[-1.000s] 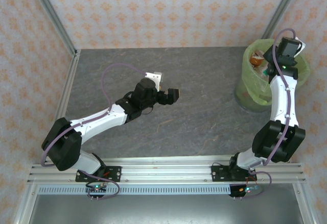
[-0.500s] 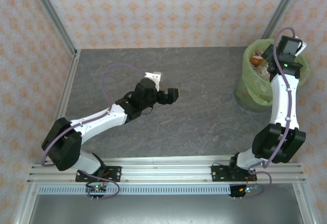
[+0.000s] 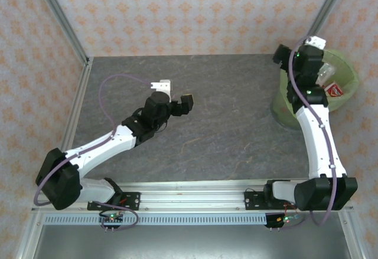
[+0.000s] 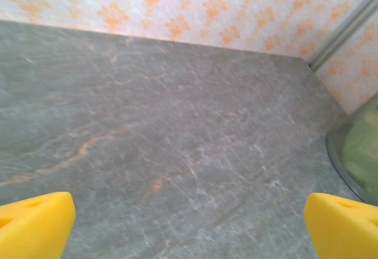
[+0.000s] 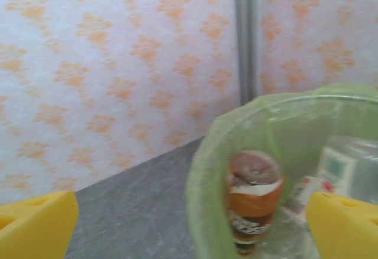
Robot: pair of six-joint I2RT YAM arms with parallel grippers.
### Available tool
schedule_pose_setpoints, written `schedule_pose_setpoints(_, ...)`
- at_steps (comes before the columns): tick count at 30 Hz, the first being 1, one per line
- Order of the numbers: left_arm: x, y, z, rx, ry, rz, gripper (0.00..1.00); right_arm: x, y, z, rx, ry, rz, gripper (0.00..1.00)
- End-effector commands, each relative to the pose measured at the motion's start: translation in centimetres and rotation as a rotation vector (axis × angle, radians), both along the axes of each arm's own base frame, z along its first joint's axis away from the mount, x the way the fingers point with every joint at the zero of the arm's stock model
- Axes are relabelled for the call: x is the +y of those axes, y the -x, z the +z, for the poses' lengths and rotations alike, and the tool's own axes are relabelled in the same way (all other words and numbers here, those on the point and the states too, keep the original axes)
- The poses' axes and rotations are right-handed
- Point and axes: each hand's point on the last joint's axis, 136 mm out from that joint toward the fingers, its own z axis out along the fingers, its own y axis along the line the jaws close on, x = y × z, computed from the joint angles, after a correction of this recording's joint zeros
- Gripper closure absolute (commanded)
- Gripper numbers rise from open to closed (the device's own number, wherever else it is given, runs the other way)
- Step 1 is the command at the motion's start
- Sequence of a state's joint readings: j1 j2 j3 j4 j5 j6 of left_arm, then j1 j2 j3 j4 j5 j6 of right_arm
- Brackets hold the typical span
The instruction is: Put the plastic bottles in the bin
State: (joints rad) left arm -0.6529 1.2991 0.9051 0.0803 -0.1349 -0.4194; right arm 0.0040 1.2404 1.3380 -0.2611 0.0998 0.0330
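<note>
The bin with its lime-green bag stands at the table's far right. Inside it lie plastic bottles, one with a red label. In the right wrist view the bin's rim curves across the lower right, with an orange-labelled bottle and a clear bottle inside. My right gripper hovers at the bin's left rim, open and empty. My left gripper is over the middle of the table, open with nothing between its yellow fingertips.
Grey stone-patterned tabletop runs between the two arms. Patterned walls with metal corner posts close in the back and sides. The bin's edge shows at the right of the left wrist view.
My right arm has swung left from above the bin's opening to its left rim. The left arm has drawn back slightly to the left. Both grippers stay empty.
</note>
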Motion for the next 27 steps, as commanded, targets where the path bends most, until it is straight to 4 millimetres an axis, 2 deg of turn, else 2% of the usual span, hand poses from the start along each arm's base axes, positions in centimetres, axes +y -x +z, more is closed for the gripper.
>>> schedule_pose_setpoints(1, 4.3, 0.4, 0.9, -0.037, -0.115, 0.143, 0.0, 2.3, -0.4, 2.5, -0.155, 0.013, 0.094, 0.01)
schedule_pose_setpoints(4, 8.9, 0.7, 1.6, -0.048, -0.222, 0.308, 0.0, 6.0, -0.9, 0.7, -0.171, 0.055, 0.276, 0.01)
schedule_pose_setpoints(5, 10.7, 0.9, 1.8, -0.049, -0.262, 0.367, 0.0, 7.1, -0.4, 0.7, -0.191, 0.071, 0.33, 0.01)
schedule_pose_setpoints(7, 14.2, 1.4, 2.4, -0.051, -0.343, 0.482, 0.0, 8.6, -0.2, -1.4, -0.168, 0.077, 0.401, 0.01)
schedule_pose_setpoints(9, 18.3, 2.2, 2.5, -0.04, -0.416, 0.619, 0.0, 9.3, -0.2, -4.7, -0.104, 0.07, 0.444, 0.01)
schedule_pose_setpoints(12, 23.9, 3.8, 1.3, -0.002, -0.471, 0.784, 0.0, 9.5, 0.0, -10.8, -0.001, 0.059, 0.459, 0.01)
schedule_pose_setpoints(15, 27.8, 5.5, -1.0, 0.021, -0.48, 0.884, 0.0, 8.9, 0.9, -17.0, 0.104, 0.042, 0.433, 0.01)
schedule_pose_setpoints(18, 29.3, 5.9, -4.6, 0.071, -0.433, 0.852, 0.0, 7.9, 1.7, -22.8, 0.237, 0.031, 0.376, 0.01)
schedule_pose_setpoints(22, 28.9, 5.0, -9.0, 0.111, -0.406, 0.745, 0.0, 7.3, 2.6, -28.6, 0.342, 0.052, 0.362, 0.01)
schedule_pose_setpoints(23, 28.9, 4.8, -9.9, 0.119, -0.403, 0.729, 0.0, 7.2, 2.6, -29.6, 0.359, 0.049, 0.362, 0.01)
schedule_pose_setpoints(24, 28.9, 4.5, -10.9, 0.133, -0.4, 0.717, 0.0, 7.4, 2.4, -29.8, 0.375, 0.043, 0.374, 0.01)
schedule_pose_setpoints(27, 28.4, 3.0, -12.6, 0.178, -0.394, 0.653, 0.0, 7.7, 1.5, -29.2, 0.324, 0.045, 0.393, 0.01)
